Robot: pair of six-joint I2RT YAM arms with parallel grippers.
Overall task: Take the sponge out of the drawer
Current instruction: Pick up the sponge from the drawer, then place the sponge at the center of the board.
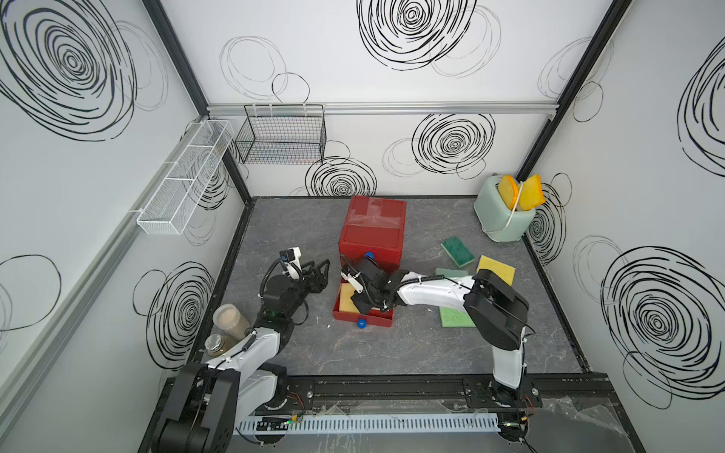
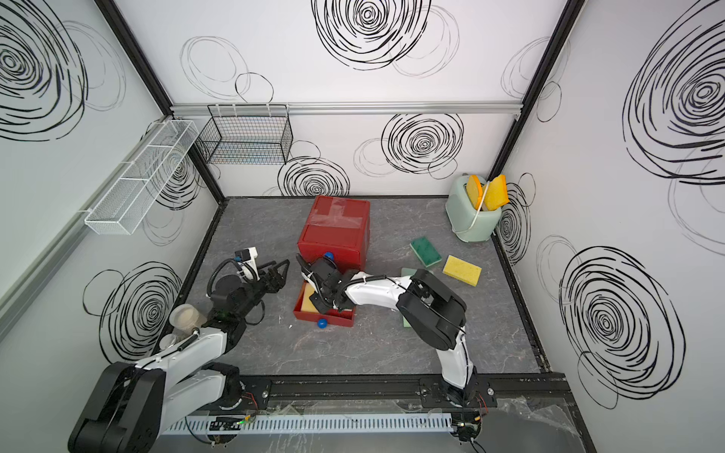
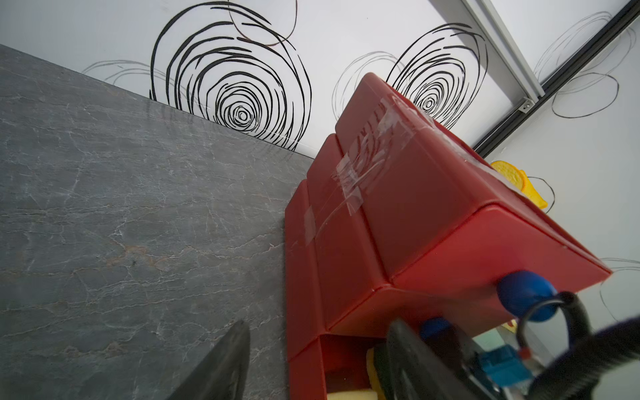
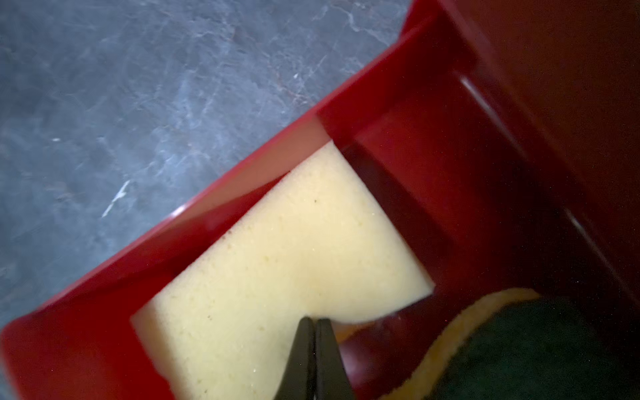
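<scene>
Hiding much of sponge (image 1: 347,295): right arm (image 1: 427,292).

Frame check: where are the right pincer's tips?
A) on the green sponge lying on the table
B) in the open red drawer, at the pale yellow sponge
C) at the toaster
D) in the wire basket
B: in the right wrist view the right pincer, shut, sits at the edge of the pale yellow sponge inside the open red drawer.
</scene>
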